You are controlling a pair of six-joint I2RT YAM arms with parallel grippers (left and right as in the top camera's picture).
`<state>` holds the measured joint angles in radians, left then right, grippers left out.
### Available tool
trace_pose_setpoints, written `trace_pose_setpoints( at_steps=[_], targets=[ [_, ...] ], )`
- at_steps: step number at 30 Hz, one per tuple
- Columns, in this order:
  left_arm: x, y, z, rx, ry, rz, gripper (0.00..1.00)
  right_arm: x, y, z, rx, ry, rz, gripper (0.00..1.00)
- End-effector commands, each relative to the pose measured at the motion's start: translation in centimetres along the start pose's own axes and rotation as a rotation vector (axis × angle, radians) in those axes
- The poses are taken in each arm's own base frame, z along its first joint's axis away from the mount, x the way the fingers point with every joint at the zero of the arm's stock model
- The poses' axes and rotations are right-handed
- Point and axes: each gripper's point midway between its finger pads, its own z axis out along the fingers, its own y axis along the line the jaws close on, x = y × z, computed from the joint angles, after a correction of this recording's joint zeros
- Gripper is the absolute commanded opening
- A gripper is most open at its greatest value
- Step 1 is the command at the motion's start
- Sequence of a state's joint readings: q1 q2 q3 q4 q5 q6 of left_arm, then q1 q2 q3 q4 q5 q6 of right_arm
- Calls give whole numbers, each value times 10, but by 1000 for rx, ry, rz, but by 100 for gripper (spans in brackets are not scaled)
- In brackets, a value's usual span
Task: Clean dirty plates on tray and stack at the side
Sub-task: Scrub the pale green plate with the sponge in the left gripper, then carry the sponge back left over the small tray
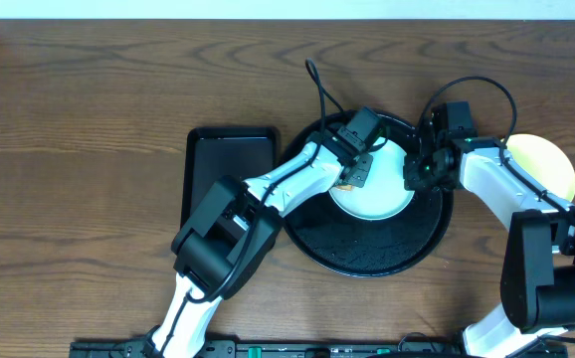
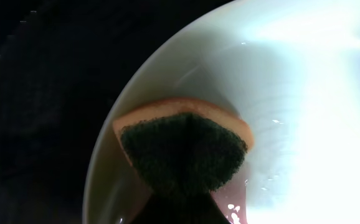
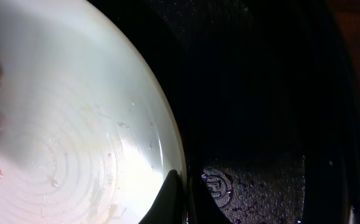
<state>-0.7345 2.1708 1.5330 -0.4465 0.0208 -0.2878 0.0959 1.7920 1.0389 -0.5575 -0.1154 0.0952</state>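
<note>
Since only one plate sits on the round black tray (image 1: 367, 249), the relation to log is plate-to-gripper.

Tray: wet and glossy, lying beneath both grippers and reaching past each on its outer side.

Yellow plate (image 1: 551, 164): off the tray on the wooden table (image 1: 89, 119), outboard of the right arm and well apart from the left gripper (image 1: 355, 171). The right arm is the nearer one.

Mint-green plate (image 1: 382, 194): flat on the tray, between the two grippers. From the left gripper its bare face spreads ahead and toward the right gripper (image 1: 417, 171). From the right gripper it spreads back toward the left. It is round, so there is no long axis to line up with.

Sponge (image 2: 183, 152): orange body with a dark green scouring face, clamped in the left gripper. It rests on the plate just inside the rim on the left arm's side, its wide edge lying across the grip.

Right gripper: drawn together on the plate's rim, with one of the fingers (image 3: 167, 196) over the plate face and the other outside it above the tray.

Judgement: the next wipe should run from the left gripper toward the right, with the right pinch bracing the plate. No brown smear can be made out because glare covers much of the face.
</note>
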Motion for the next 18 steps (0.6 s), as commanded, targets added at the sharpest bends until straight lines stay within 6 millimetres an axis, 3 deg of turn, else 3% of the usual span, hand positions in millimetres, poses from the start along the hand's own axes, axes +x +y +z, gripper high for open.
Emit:
trace_pose_setpoints(
  at_steps=[1, 6, 11, 15, 18],
  targets=[
    [53, -25, 35, 142, 190, 5, 8, -7, 5, -8, -3, -26, -20, 1],
    [65, -51, 30, 300, 256, -5, 8, -7, 5, -8, -3, -26, -20, 1],
    [40, -77, -2, 536, 247, -38, 8, -7, 5, -8, -3, -26, -20, 1],
    [-6, -78, -57, 704, 160, -88, 8, -7, 5, -8, -3, -26, -20, 1],
    [-49, -65, -116, 812, 32, -117, 8, -7, 5, -8, -3, -26, -20, 1]
  ],
)
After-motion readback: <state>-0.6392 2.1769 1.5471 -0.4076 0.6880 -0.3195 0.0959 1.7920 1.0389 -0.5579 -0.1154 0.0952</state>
